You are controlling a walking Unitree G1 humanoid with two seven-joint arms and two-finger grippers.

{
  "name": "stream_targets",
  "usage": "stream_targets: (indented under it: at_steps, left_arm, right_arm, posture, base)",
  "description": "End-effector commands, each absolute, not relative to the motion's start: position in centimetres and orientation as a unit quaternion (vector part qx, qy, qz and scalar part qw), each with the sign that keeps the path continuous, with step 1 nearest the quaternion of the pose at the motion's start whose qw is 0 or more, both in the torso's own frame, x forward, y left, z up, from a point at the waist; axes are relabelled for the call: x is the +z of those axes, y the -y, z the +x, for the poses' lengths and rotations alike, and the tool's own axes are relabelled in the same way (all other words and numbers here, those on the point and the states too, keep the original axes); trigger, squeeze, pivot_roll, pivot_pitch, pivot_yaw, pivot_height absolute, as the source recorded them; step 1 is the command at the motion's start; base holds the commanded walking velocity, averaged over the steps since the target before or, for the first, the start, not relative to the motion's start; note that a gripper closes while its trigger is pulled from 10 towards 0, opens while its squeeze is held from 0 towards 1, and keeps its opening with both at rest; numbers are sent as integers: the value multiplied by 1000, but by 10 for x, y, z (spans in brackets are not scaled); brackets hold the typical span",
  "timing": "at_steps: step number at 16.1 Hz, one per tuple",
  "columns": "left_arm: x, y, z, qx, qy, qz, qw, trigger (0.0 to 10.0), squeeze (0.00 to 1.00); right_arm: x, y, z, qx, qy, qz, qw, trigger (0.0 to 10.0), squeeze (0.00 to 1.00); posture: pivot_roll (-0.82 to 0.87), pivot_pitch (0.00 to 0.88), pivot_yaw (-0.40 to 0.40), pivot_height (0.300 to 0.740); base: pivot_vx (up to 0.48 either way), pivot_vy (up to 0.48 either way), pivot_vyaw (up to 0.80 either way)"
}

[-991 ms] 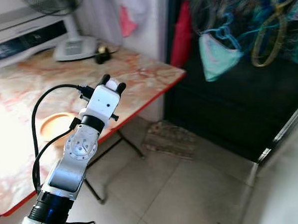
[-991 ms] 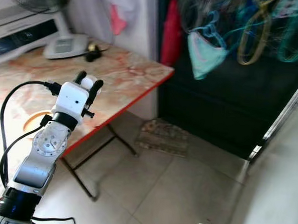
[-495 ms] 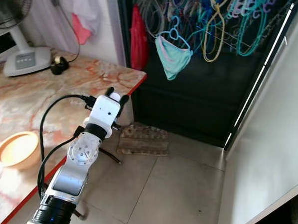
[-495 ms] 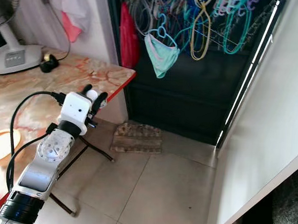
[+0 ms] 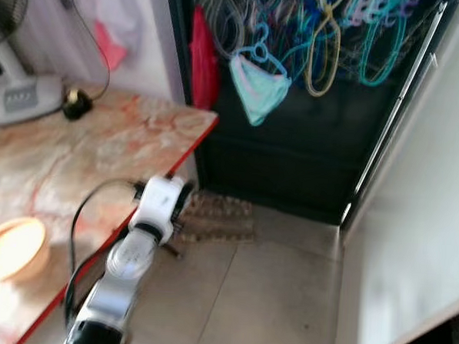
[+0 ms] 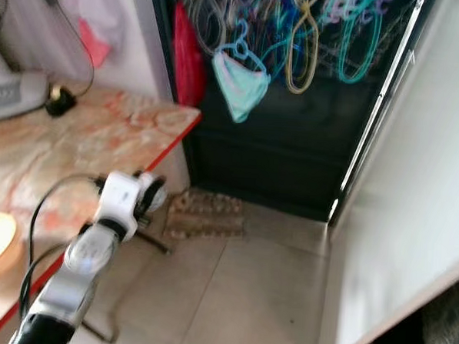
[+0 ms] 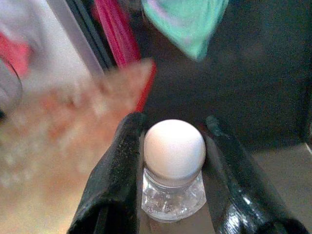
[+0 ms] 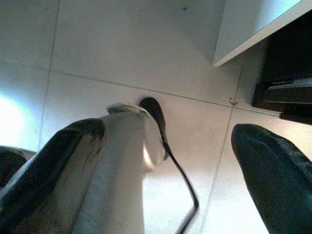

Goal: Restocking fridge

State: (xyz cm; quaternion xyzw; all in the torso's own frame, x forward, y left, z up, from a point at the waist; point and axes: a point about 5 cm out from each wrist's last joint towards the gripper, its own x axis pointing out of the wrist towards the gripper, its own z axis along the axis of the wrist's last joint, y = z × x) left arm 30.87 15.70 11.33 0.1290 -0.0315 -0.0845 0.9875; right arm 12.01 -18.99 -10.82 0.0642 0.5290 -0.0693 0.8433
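The left tool [image 7: 170, 161] grips a clear white-capped bottle [image 7: 174, 170] between both fingers, raised beside the table [image 5: 100, 146]; the right tool [image 8: 165, 165] hangs wide.

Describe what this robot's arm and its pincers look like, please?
The left arm is silver metal with round joints, a white boxy wrist block and a black cable looping beside it. The left gripper has two long, glossy black fingers. The right gripper has the same thick, rounded black fingers.
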Motion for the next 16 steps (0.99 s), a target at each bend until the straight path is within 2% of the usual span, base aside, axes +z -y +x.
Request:
stream_targets:
  at_steps: [1,4,6,9,16]
  left_arm:
    - [101,-166,308,-67,7,117,991,10000,0]
    - [53,-180,298,-35,-99,63,992,10000,0]
    - [17,-184,281,-36,-175,46,983,10000,0]
    - [-20,-196,260,4,-267,3,964,10000,0]
    - [-43,-205,243,24,-356,0,934,10000,0]
  right_arm:
    - [-112,185,111,-62,-545,69,833,10000,0]
    - [-112,186,111,-58,-547,64,833,10000,0]
    - [-112,186,110,-57,-549,62,832,10000,0]
    - [-112,185,110,-58,-550,63,831,10000,0]
    - [-111,175,116,-71,-540,79,835,10000,0]
  posture:
    - [-88,0,91,740]
    - [-83,0,86,740]
    - [-89,0,89,740]
    - [-101,0,91,740]
    - [-120,0,121,740]
  base:
    - [0,0,-800]
    - [0,0,-800]
    - [0,0,-800]
    - [0,0,-800]
    - [0,0,-800]
